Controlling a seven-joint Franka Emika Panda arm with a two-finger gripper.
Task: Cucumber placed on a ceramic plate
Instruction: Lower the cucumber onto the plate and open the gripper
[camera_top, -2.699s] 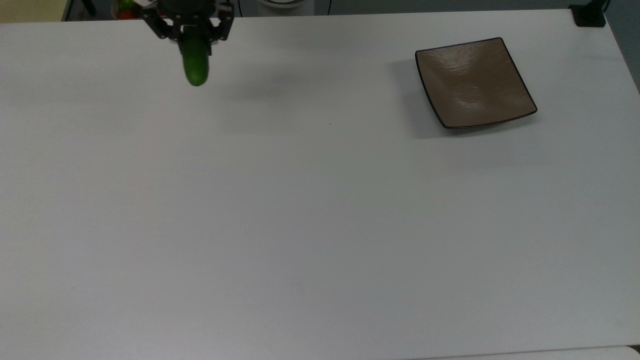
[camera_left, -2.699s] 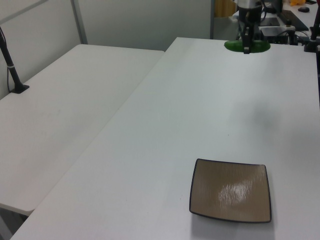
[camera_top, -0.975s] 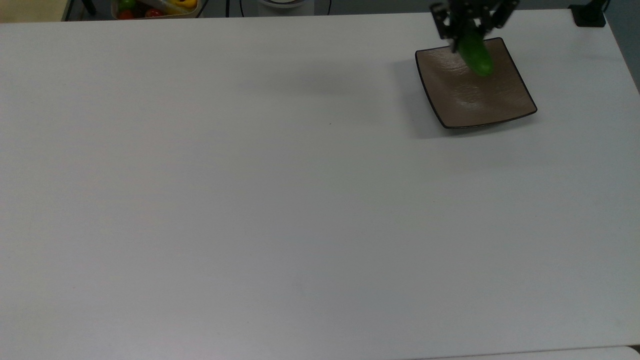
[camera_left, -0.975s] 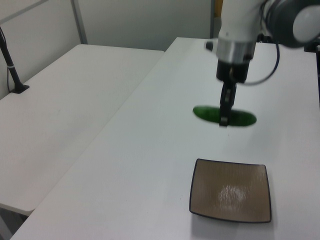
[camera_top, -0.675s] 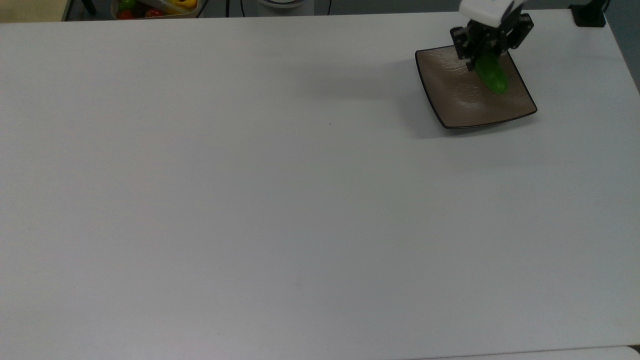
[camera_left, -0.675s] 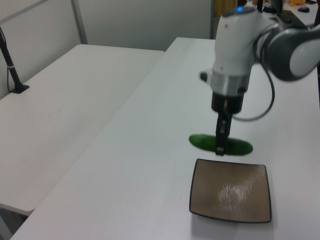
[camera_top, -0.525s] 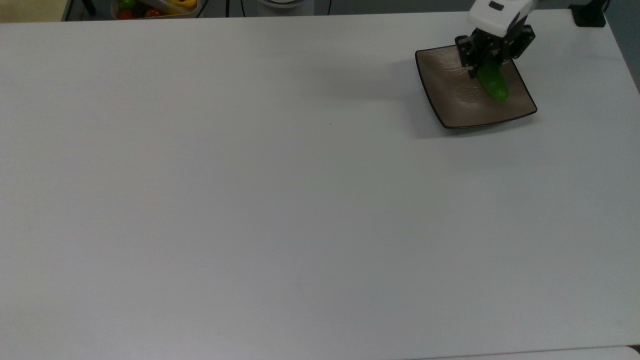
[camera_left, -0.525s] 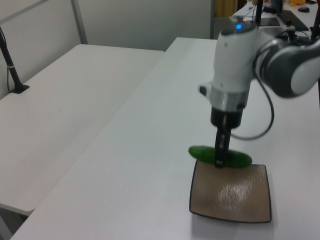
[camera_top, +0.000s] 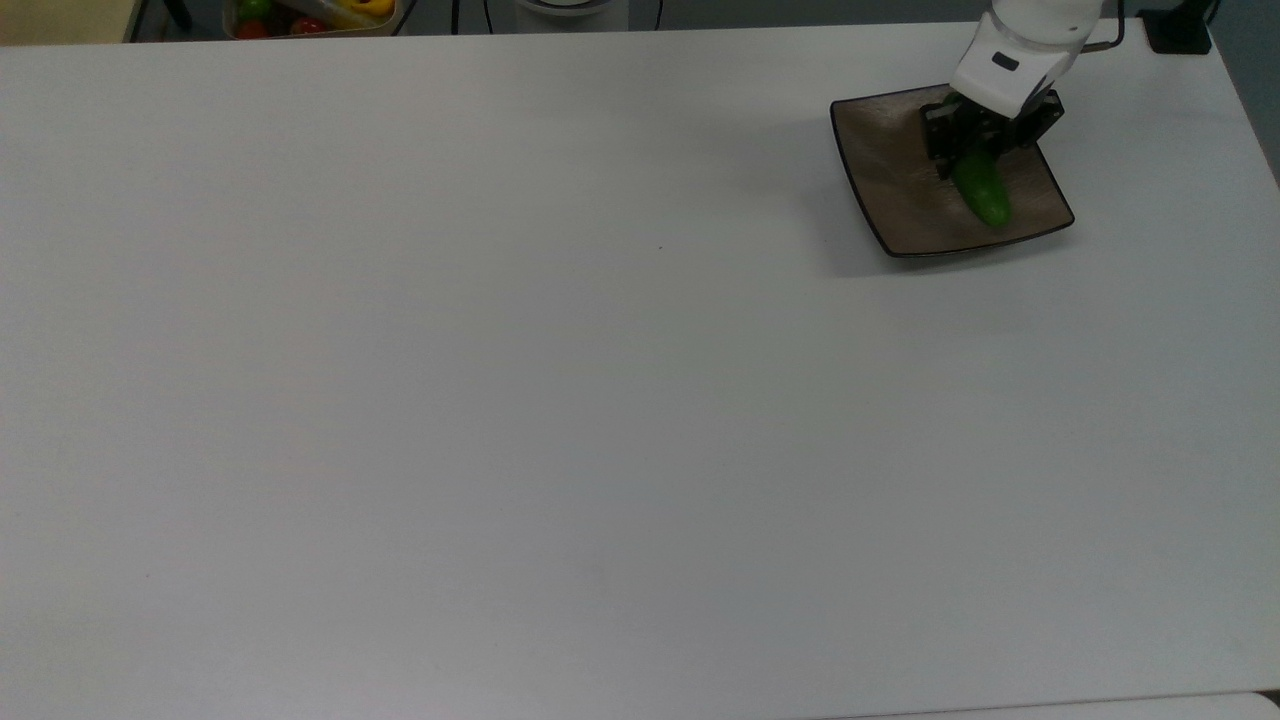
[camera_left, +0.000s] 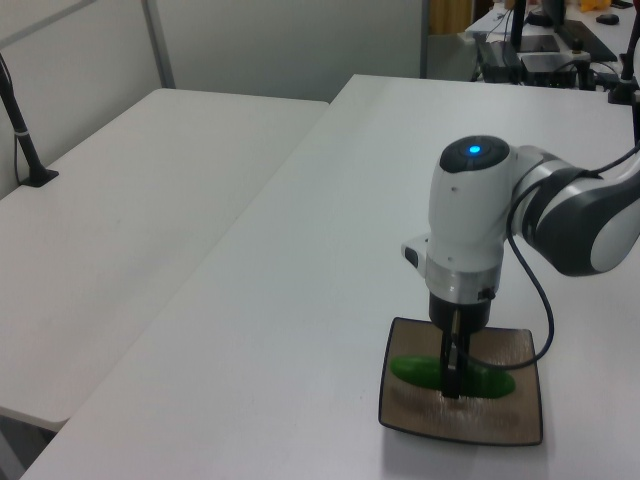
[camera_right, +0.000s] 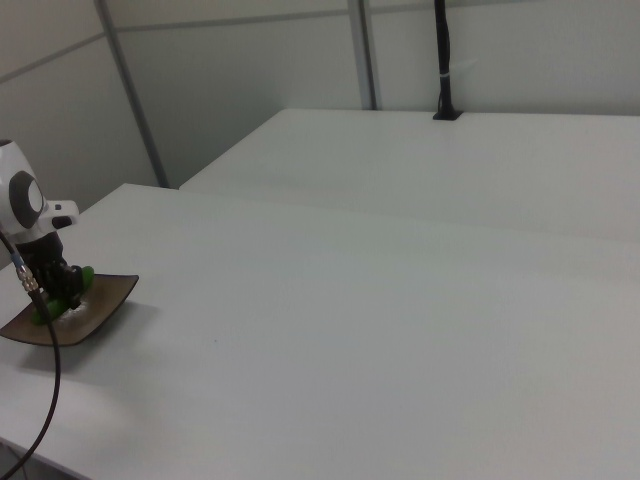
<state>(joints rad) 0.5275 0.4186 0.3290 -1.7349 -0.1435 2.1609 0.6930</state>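
Black two-finger gripper (camera_top: 968, 160) on the white Panda arm is clamping the small, smooth, dark green cucumber (camera_top: 982, 196) around its middle, fingers pointing straight down. In the left view the gripper (camera_left: 453, 385) is pinching the cucumber (camera_left: 415, 371) crosswise, both green ends sticking out on either side. Cucumber is sitting low over, maybe touching, the square glossy brown-taupe ceramic plate (camera_top: 880, 160); contact is hard to call. In the top view it is lying toward the top view's right half of the plate, well inside the dark rim.

Handling, as a judgement: cucumber is looking light, stiff and slick-skinned, rounded, so it is likely rolling once let go; the dished plate should be catching it. Mid-body grip is the sensible hold, balanced, ends free. Plate is looking hard and breakable, so no pressing down.

Hard to make out: fingertips and the underside of the cucumber are blocked by the arm's wrist in the top view. In the right view the gripper (camera_right: 50, 290), cucumber (camera_right: 78, 280) and plate (camera_right: 110, 296) are sitting at the frame's left edge. Plate is resting on the white bench (camera_top: 560, 400). A container of coloured produce (camera_top: 310, 14) is cut off at the top edge.
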